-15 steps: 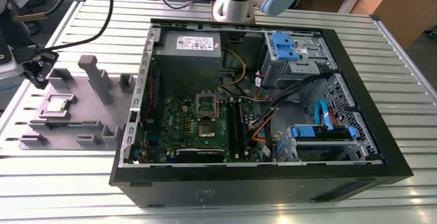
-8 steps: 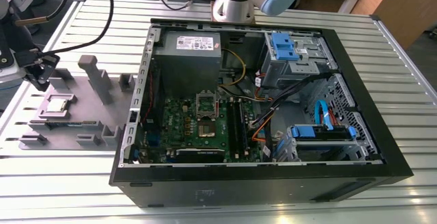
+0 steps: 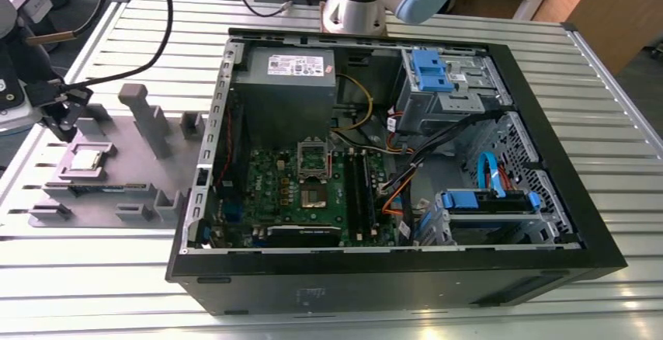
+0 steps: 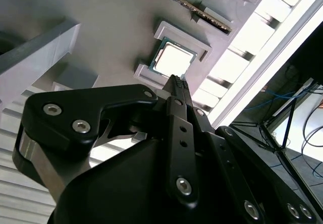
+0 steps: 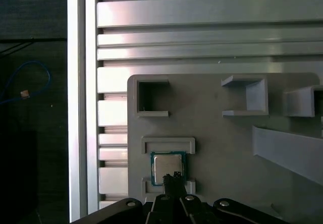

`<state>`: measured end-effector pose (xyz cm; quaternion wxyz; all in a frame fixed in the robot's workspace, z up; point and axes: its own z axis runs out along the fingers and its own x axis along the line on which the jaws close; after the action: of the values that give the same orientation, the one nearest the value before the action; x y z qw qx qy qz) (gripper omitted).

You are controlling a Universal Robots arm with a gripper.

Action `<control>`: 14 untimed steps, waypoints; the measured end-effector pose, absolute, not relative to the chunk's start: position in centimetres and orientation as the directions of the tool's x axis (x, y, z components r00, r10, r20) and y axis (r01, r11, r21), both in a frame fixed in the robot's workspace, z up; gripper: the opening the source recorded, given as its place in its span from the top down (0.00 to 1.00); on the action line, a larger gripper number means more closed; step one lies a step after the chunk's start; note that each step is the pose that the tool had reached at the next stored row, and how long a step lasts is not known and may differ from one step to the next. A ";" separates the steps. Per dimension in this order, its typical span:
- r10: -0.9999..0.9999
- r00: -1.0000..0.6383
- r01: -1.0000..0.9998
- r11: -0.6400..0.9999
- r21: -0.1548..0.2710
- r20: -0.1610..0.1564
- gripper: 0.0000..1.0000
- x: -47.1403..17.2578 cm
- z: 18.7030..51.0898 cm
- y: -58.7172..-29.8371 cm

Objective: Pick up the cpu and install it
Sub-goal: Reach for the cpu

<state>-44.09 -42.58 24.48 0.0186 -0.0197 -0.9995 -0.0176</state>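
Observation:
The cpu is a small silver square with a green rim. It lies flat in a raised frame on the grey holder plate, at the exterior view's left beside the PC case. My gripper hangs above the plate's far edge, a little behind the cpu. In both wrist views the thin dark fingertips are pressed together with nothing between them. They point down at the near edge of the cpu, apart from it. Inside the case, the motherboard socket lies bare with its dark frame swung up.
The open black PC case lies on its side on the slatted metal table. It holds a power supply, blue-tabbed drive cages and loose cables. Tall grey posts stand on the holder plate close to the gripper.

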 end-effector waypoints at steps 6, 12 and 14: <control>0.039 -0.999 0.040 0.999 0.035 0.037 0.89 -44.1 24.3 -42.6; 0.039 -0.999 0.040 0.999 0.035 0.038 0.89 -44.1 23.8 -42.6; 0.039 -0.999 0.040 0.999 0.035 0.038 0.89 -44.1 23.6 -42.6</control>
<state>-44.10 -42.58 23.56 0.0184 -0.0198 -0.9995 -0.0176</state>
